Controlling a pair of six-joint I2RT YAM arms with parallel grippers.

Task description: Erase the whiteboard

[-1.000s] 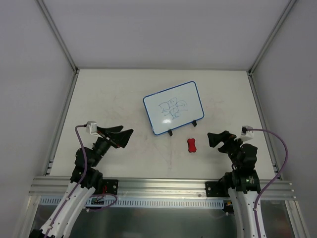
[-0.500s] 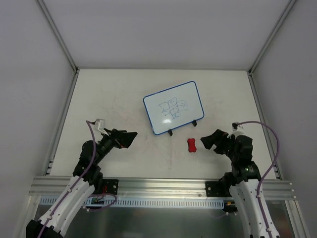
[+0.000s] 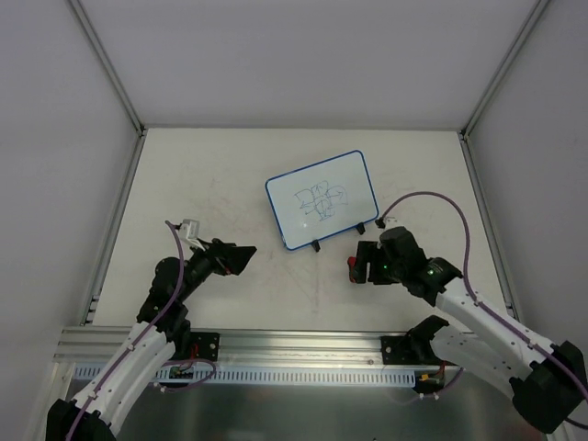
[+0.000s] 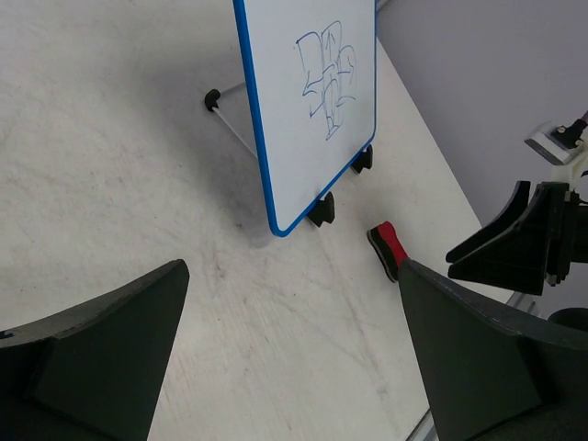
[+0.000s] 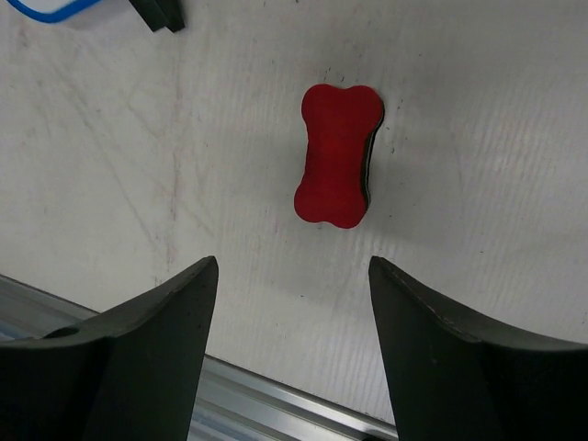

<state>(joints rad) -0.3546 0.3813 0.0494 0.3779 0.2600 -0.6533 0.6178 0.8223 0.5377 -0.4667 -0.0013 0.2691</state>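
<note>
The right gripper [image 5: 291,271] hangs low over the surface [image 3: 202,175] with its jaws released and standing apart, grasping nothing. A small red bone-shaped eraser [image 5: 335,156] lies flat just ahead of the fingertips, in line with the gap between them and touching neither finger. Just beyond the eraser, the whiteboard [image 3: 322,199] stands propped at a tilt on its two black feet [image 4: 321,209] near the middle of the surface. Its blue frame is clear of the eraser, and blue scribbles [image 4: 328,78] cover the centre of its white face. The left gripper [image 4: 292,266] is off to the board's left, well apart from it. Its jaws are spread wide and empty, pointing toward the board.
</note>
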